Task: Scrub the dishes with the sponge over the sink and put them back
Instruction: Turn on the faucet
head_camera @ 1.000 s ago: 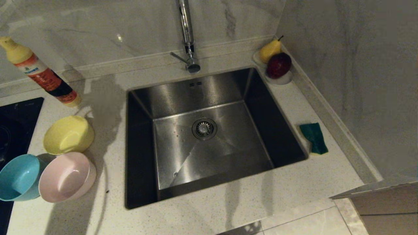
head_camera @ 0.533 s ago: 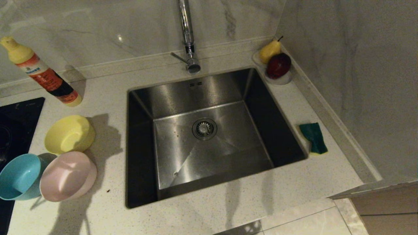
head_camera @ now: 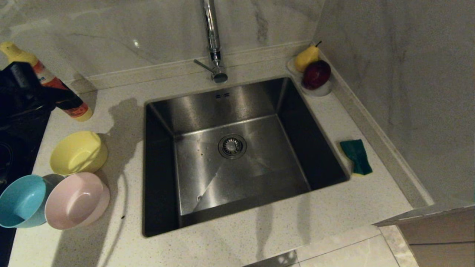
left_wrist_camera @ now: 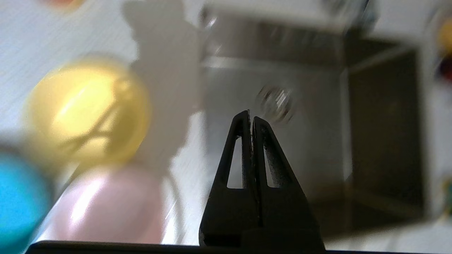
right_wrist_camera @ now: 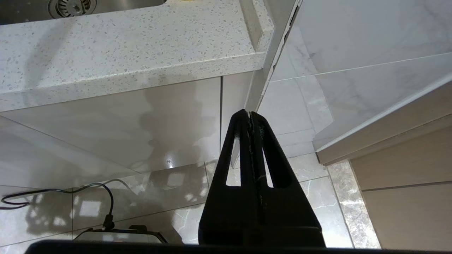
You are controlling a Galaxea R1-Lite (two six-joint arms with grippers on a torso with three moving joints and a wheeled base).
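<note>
Left gripper (left_wrist_camera: 250,118), fingers pressed together, empty, hovers near yellow bowl (head_camera: 78,152); should spread fingers, pinch rim, carry over sink (head_camera: 237,107). Right gripper (right_wrist_camera: 250,118) parked in front of counter, fingers together.

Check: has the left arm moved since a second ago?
Yes. The left arm has entered the head view at the left edge, now overlapping the detergent bottle, above the yellow bowl.

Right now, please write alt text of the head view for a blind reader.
An empty steel sink sits in a pale counter, with yellow, pink and blue bowls on its left and a green sponge on its right.
</note>
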